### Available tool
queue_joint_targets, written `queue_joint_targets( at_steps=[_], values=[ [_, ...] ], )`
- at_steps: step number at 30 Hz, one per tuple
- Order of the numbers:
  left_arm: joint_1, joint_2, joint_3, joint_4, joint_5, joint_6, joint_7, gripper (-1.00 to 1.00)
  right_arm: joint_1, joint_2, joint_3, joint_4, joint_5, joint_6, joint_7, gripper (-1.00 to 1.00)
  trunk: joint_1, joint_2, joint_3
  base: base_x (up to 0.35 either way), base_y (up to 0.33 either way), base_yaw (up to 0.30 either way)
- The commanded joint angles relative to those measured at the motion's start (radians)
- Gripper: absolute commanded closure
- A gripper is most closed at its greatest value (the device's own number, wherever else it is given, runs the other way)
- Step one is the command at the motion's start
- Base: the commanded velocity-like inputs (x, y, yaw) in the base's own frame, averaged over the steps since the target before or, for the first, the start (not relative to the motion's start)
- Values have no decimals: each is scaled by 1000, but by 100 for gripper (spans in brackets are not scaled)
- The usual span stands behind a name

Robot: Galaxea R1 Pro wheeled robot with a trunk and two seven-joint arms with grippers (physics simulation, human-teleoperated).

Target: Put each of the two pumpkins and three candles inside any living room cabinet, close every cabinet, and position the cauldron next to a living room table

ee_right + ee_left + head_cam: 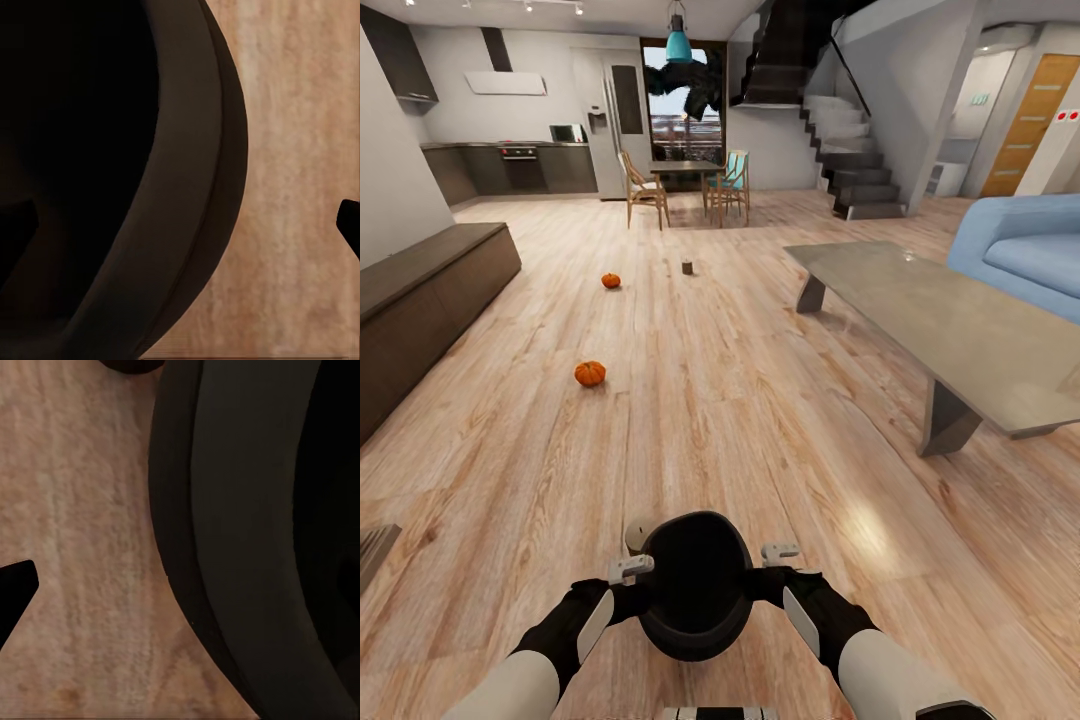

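Cauldron (696,585) is held between both grippers, left (628,570) and right (782,553), jaw states indiscernible. Two pumpkins (590,373) and one candle (687,267) are left on floor beyond the cauldron; cabinet (420,300) is seen shut.

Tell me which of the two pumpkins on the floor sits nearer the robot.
The nearer pumpkin, lower in the head view and level with the cabinet side. The other pumpkin lies farther off, close to a candle.

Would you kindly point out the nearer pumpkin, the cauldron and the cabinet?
nearer pumpkin (590,374), head view, middle of its orange body.
cauldron (696,640), head view, front outer wall.
cabinet (430,255), head view, its dark top.
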Motion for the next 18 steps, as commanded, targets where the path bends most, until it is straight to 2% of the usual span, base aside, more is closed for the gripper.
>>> queue_joint_targets(
  at_steps=[1,18],
  values=[
    [0,-1,6,-2,7,6,1,-100,0,0,2,-2,-6,6,-1,-100,0,-1,-5,0,0,0],
    [0,-1,6,-2,7,6,-1,-100,0,0,2,-1,-6,7,-6,-100,1,-1,-9,0,0,0]
  ],
)
